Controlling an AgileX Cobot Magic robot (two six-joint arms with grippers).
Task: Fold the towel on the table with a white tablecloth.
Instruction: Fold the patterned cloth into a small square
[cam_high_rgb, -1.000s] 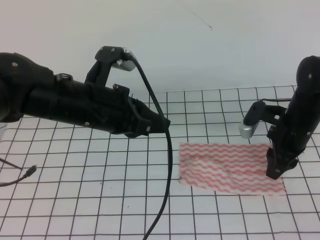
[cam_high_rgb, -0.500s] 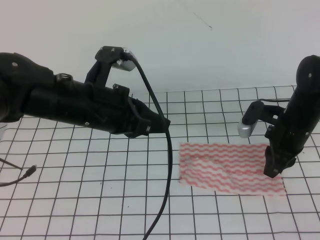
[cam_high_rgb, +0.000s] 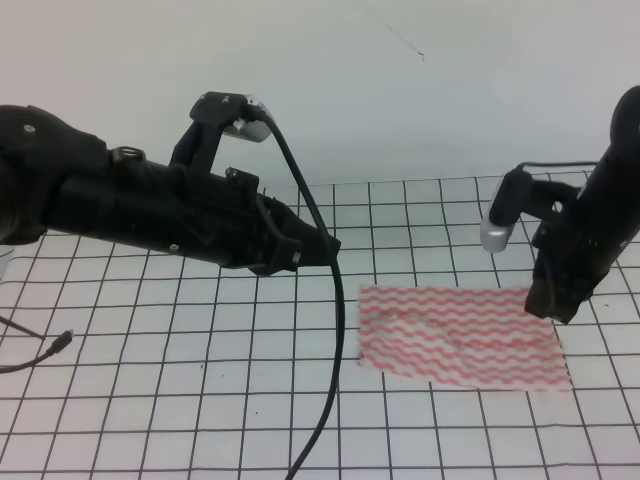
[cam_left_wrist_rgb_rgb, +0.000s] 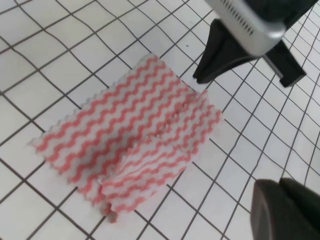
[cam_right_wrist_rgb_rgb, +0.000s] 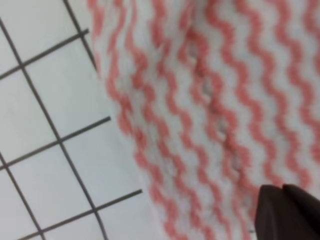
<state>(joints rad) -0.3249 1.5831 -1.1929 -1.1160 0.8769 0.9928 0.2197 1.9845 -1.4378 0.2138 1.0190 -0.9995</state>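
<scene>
We saw the towel (cam_high_rgb: 462, 336) lying rumpled, partly folded over, on the white tablecloth (cam_high_rgb: 180, 400) of the table, at the right side. Our right gripper (cam_high_rgb: 552, 305) hung just above its far right edge, fingers pressed together and holding nothing. Our left gripper (cam_high_rgb: 322, 250) stayed in the air to the left; its fingers we could not tell.

The towel (cam_high_rgb: 460, 336) carries wavy stripes of pink-red and white. The tablecloth (cam_high_rgb: 180, 400) beneath it is white with a thin black square grid. Both arms are black: the left arm (cam_high_rgb: 150, 210) at nine o'clock, the right arm (cam_high_rgb: 600, 230) at three o'clock, each bearing a silver-grey camera block (cam_high_rgb: 495, 235). A black cable (cam_high_rgb: 335, 330) hangs down. The wall (cam_high_rgb: 400, 90) is plain white.
</scene>
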